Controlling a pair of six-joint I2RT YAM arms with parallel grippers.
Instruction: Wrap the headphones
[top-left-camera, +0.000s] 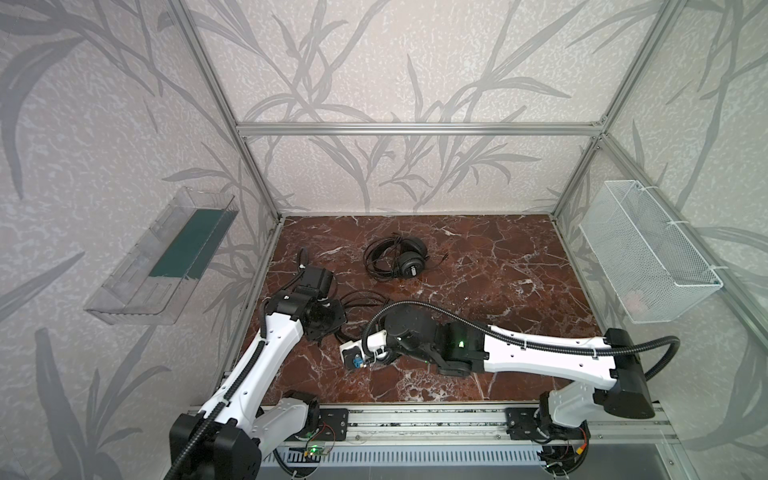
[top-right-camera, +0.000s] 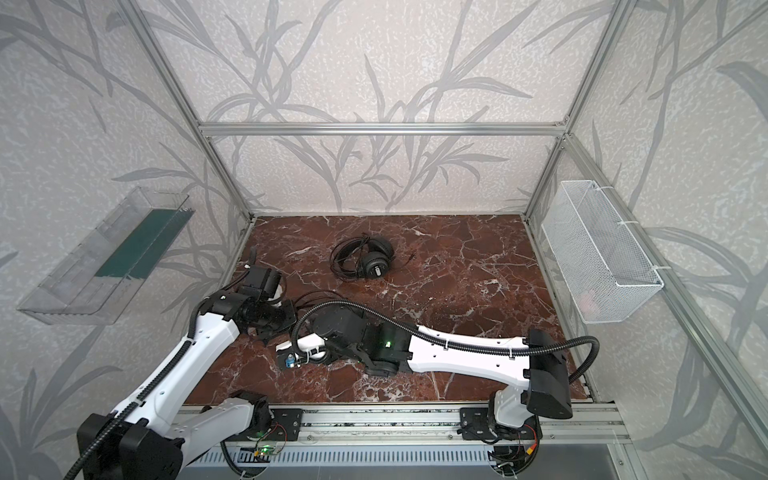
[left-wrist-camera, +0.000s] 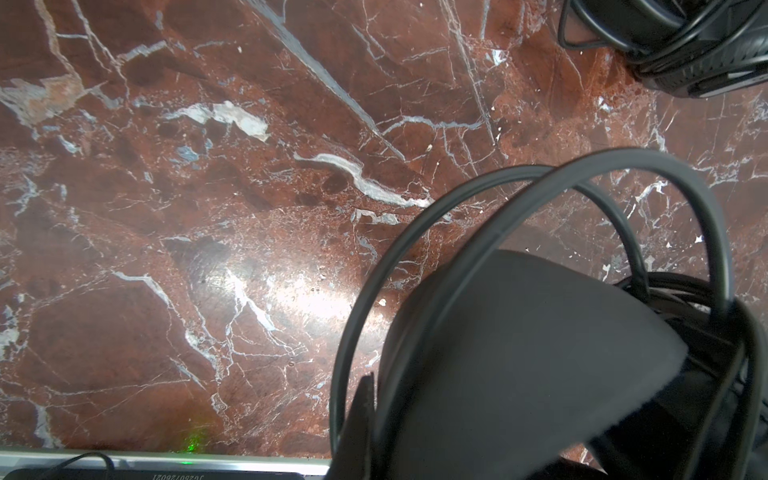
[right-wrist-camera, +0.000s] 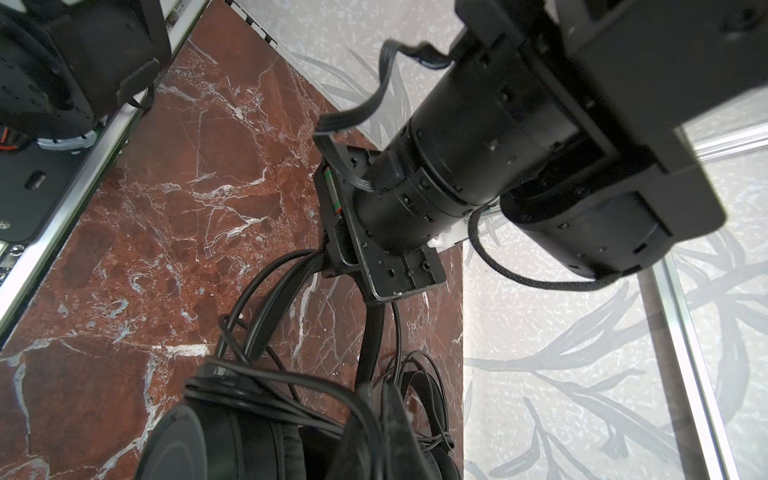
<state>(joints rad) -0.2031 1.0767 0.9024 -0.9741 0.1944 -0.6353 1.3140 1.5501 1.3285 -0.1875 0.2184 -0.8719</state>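
Observation:
One set of headphones (top-left-camera: 395, 259) (top-right-camera: 365, 259) lies at the back middle of the marble table, its cable coiled round it; the left wrist view catches its edge (left-wrist-camera: 685, 41). A second set sits between the arms, mostly hidden in both top views except for cable loops (top-left-camera: 361, 297). My left gripper (right-wrist-camera: 330, 266) (left-wrist-camera: 368, 399) is shut on this set's thin headband (left-wrist-camera: 457, 199) (right-wrist-camera: 286, 270). Its padded earcup (left-wrist-camera: 519, 353) (right-wrist-camera: 216, 440) hangs close by. My right gripper (right-wrist-camera: 384, 409) is shut on the thin black cable next to that earcup.
A clear plastic bin (top-left-camera: 166, 266) hangs on the left wall and a white wire basket (top-left-camera: 648, 257) on the right wall. An aluminium rail (top-left-camera: 415, 419) runs along the table's front edge. Both arms crowd the front left of the marble table (top-left-camera: 498, 270).

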